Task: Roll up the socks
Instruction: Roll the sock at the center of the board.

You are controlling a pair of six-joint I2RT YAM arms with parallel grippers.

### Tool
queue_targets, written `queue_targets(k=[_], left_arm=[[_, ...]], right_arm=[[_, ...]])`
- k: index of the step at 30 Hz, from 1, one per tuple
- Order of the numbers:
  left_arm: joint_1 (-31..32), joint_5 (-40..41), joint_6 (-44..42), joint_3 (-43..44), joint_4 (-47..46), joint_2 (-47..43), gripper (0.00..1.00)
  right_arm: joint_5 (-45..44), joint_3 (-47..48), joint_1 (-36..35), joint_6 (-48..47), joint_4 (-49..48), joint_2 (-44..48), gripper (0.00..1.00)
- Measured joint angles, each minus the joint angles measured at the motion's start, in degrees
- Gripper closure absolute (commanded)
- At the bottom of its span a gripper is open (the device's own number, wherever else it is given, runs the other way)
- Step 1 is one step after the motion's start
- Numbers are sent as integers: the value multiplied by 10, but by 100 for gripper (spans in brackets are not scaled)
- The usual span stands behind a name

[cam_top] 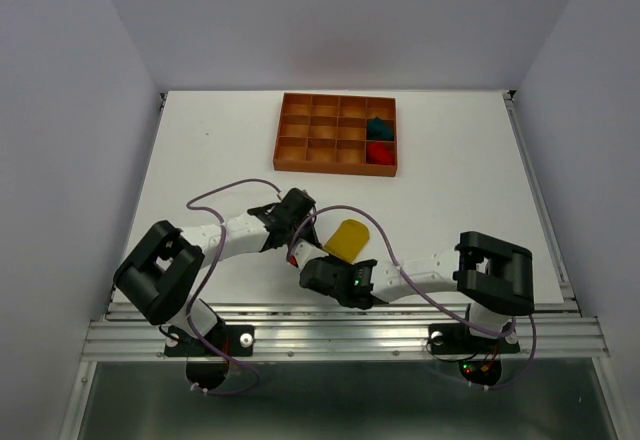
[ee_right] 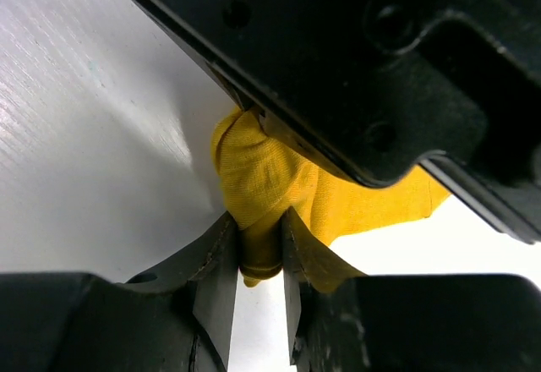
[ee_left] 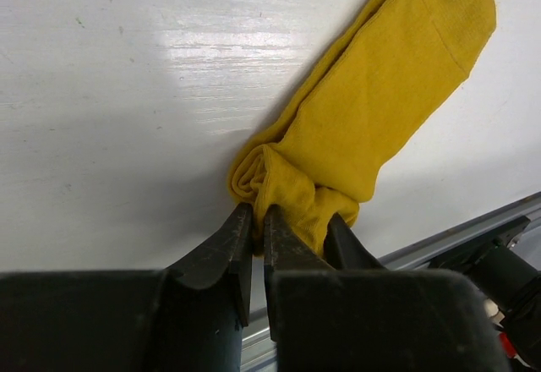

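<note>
Yellow sock [ee_left: 380, 110]: laid on the white table [cam_top: 200, 160] near its front edge; plain mustard fabric, far end flat, near end bunched into a small roll
Left gripper [ee_left: 258, 218]: fingers pressed nearly together, the roll's edge pinched at the tips
Right gripper [ee_right: 260, 249]: a fold of the same roll is clamped between its fingers
Red sock [cam_top: 379, 153], teal sock [cam_top: 378, 127]: bundled in right-hand compartments of the orange tray [cam_top: 300, 145]

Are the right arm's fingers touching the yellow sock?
Touching. The right wrist view shows the right fingers pinching a fold of the yellow sock between them.
</note>
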State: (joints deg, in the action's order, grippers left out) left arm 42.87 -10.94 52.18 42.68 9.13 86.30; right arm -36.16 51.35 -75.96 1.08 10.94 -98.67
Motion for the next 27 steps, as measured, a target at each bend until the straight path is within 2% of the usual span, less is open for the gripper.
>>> queue_targets(k=[1, 3, 5, 7, 10, 15, 27], left_arm=[[-2, 0, 0, 0, 1, -1, 67], [-3, 0, -1, 0, 5, -3, 60], [-7, -2, 0, 0, 14, -8, 47], [-15, -3, -2, -2, 23, -20, 39], [-24, 2, -7, -7, 34, -48, 18], [-38, 29, -12, -10, 62, -96, 17], [-61, 99, -15, -29, 78, -186, 16]], right_arm=[[-1, 0, 0, 0, 0, -1, 93], [0, 1, 0, 0, -1, -1, 96], [7, 1, 0, 4, -1, -1, 96], [25, 3, 0, 9, 0, 0, 97], [42, 8, 3, 18, 2, 0, 98], [108, 20, 21, 35, -10, 10, 98], [396, 31, 99, 65, -52, 49, 97]])
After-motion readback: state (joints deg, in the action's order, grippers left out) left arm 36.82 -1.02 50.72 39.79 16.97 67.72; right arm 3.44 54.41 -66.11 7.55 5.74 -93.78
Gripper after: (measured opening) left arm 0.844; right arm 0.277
